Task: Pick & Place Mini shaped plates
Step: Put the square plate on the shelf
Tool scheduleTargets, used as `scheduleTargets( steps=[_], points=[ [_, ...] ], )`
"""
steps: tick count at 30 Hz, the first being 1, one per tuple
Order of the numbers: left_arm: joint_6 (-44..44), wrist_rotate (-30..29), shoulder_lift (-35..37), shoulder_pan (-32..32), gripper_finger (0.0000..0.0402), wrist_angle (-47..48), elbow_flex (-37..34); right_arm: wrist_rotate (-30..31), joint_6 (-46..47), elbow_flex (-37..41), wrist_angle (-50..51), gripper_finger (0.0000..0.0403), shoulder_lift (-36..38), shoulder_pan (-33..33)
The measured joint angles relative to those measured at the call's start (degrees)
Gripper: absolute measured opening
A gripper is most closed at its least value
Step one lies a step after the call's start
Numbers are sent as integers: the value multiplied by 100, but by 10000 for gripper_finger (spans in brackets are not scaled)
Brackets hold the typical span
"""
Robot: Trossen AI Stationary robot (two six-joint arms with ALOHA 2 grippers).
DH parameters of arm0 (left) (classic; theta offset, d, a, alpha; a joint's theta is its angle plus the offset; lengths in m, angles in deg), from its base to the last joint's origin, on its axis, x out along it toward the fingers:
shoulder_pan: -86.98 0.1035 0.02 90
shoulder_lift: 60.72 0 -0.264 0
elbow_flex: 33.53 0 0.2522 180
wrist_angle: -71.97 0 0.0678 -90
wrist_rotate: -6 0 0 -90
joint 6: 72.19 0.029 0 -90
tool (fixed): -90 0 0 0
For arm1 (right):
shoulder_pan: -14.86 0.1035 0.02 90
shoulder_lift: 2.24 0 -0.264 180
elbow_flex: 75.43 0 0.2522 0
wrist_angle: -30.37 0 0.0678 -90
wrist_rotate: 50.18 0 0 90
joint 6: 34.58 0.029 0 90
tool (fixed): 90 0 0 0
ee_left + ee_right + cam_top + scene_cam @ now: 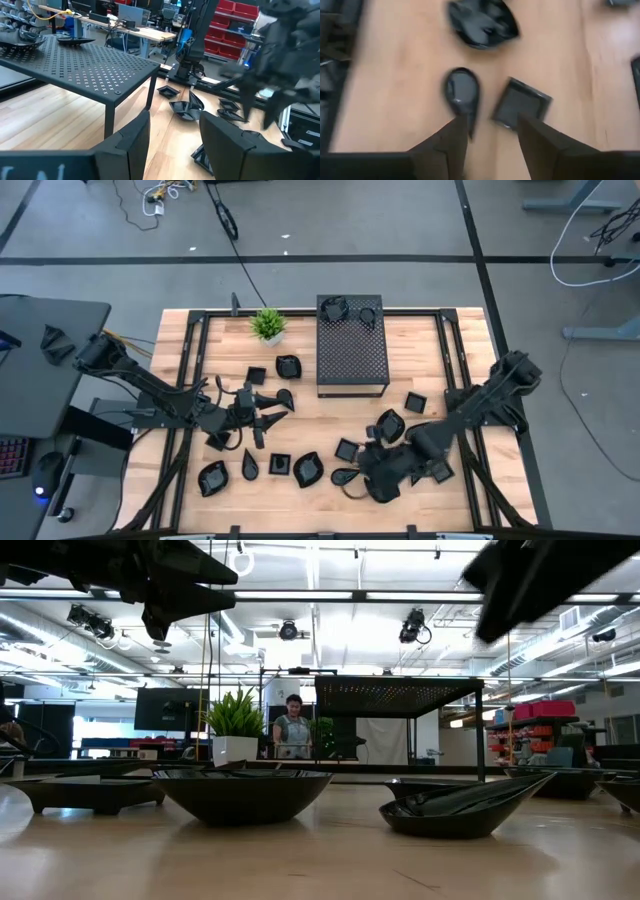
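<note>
Several small glossy black plates lie flat on the wooden table, among them a leaf plate (307, 470), a square plate (347, 448) and a teardrop plate (345, 477). Two more plates (335, 307) rest on top of the black perforated box (352, 350). My right gripper (492, 135) is open and hovers above the table. Its fingers point down between the teardrop plate (462, 92) and the square plate (521, 102). My left gripper (175, 145) is open and holds nothing. It hangs over the table's left middle (262, 418), facing the box (85, 65).
A small green potted plant (268, 325) stands at the far edge, left of the box. More plates lie near the left arm (212, 478) and right of the box (415, 402). In the low view, plates (240, 795) sit close in front; a person (292, 730) stands beyond the table.
</note>
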Motion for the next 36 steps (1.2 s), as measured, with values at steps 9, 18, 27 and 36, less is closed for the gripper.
scheduleTargets(
  steps=[9,18,27,36],
  points=[
    [154,0,0,0,177,0,0,-382,720,0,-116,196,-746,-907],
    [213,0,0,0,177,2,0,-598,1017,0,-16,169,-971,-1259],
    [149,27,0,0,177,2,0,-600,696,180,-165,158,-971,-1316],
    [149,44,0,0,177,2,0,-787,-483,304,-127,179,-672,-1150]
  ],
)
